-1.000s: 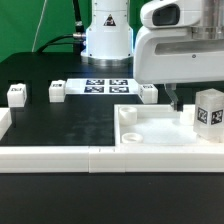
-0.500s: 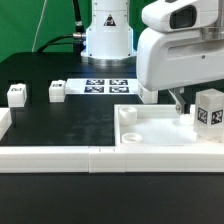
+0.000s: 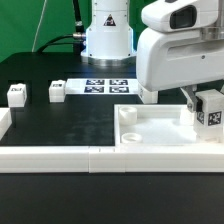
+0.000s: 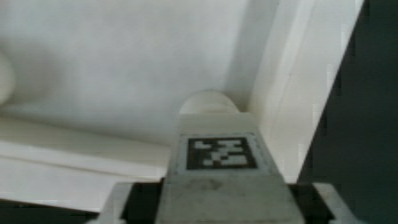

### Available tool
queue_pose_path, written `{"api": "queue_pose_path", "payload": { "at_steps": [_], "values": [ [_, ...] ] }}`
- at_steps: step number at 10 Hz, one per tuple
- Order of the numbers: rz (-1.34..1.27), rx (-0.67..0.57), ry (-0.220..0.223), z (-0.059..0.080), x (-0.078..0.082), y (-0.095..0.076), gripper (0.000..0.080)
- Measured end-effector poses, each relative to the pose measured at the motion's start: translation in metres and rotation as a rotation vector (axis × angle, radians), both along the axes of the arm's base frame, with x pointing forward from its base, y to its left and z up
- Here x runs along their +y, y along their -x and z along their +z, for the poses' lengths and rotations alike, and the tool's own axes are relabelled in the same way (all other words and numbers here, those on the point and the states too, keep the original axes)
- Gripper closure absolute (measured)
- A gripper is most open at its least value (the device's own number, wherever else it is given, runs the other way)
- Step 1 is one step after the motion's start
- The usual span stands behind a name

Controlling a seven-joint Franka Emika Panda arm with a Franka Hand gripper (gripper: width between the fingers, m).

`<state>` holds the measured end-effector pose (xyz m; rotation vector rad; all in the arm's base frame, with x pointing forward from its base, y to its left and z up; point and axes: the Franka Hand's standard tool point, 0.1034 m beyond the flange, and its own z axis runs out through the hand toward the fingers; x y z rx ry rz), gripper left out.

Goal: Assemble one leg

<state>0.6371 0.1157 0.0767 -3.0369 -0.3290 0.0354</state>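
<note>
My gripper (image 3: 203, 104) is over the right end of the large white tray (image 3: 160, 131) and is shut on a leg (image 3: 211, 111). This leg is a small white block with a black-and-white tag, standing upright at the tray's corner on the exterior view's right. In the wrist view the leg (image 4: 222, 150) fills the gap between my two fingers (image 4: 135, 203), with the tray's rim (image 4: 267, 60) behind it. Two more legs (image 3: 17, 94) (image 3: 56, 91) stand on the black table at the exterior view's left. A third leg (image 3: 148, 94) is half hidden behind my arm.
The marker board (image 3: 107, 86) lies in front of the robot base (image 3: 107, 38). A white rail (image 3: 60, 158) runs across the table, with a raised end at the exterior view's left. The tray has a round hole (image 3: 127, 116) at its near-left corner.
My gripper has stayed in place, and its visible finger has closed up against the leg. The leg has barely moved.
</note>
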Motion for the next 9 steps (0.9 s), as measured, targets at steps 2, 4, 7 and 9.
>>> {"api": "queue_pose_path", "payload": {
  "at_steps": [2, 4, 7, 9],
  "values": [
    [-0.054, 0.004, 0.001, -0.0001, 0.0006, 0.0001, 0.0511],
    [-0.358, 0.016, 0.013, -0.0005, 0.0021, 0.001, 0.0511],
    [-0.744, 0.054, 0.012, -0.0008, 0.0027, 0.0011, 0.0509],
    [-1.011, 0.081, 0.024, -0.0013, 0.0072, 0.0028, 0.0509]
  ]
}}
